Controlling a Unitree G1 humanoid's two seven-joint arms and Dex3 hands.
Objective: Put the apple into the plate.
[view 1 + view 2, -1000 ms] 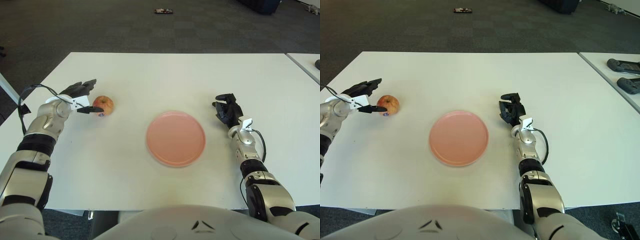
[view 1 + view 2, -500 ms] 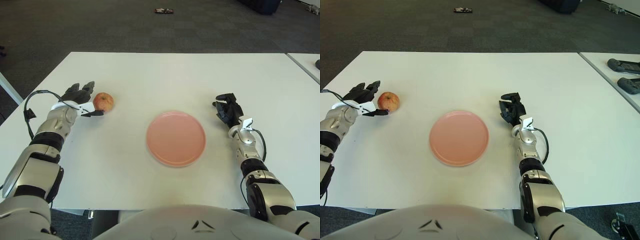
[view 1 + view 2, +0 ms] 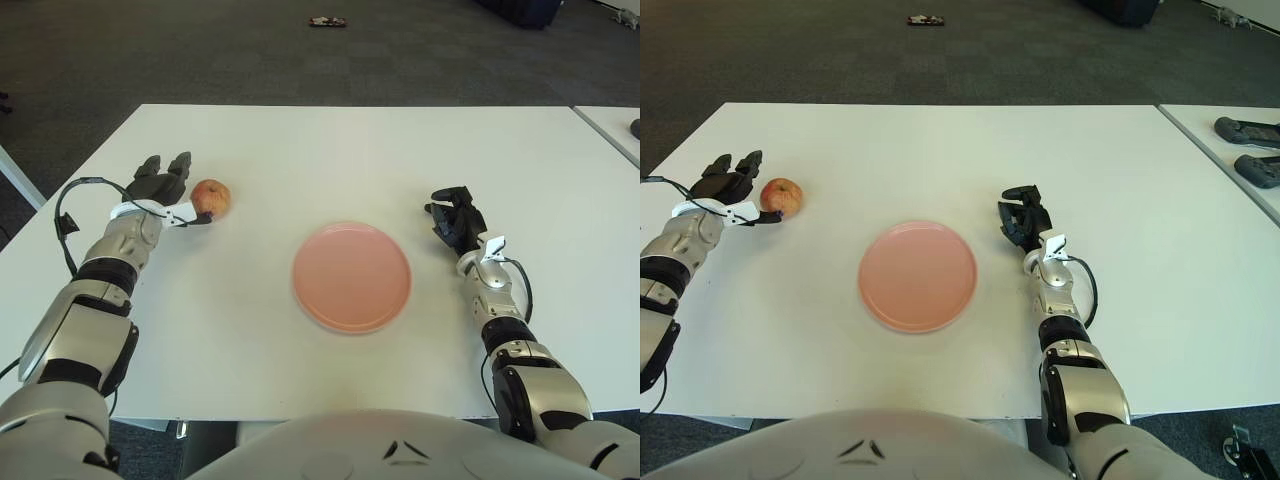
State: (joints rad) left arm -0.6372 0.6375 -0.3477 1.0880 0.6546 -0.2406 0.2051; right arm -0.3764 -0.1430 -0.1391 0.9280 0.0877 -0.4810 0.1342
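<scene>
Apple (image 3: pixel 211 197) sits on the white worktop (image 3: pixel 330 150), well left of the pink plate (image 3: pixel 352 276), so the nearer arm takes it. The left robot hand (image 3: pixel 165 190) lies just left of the fruit, fingers spread wide, one under its near side, gripping nothing yet. The right robot hand (image 3: pixel 456 222) shows right of the plate, curled and idle.
</scene>
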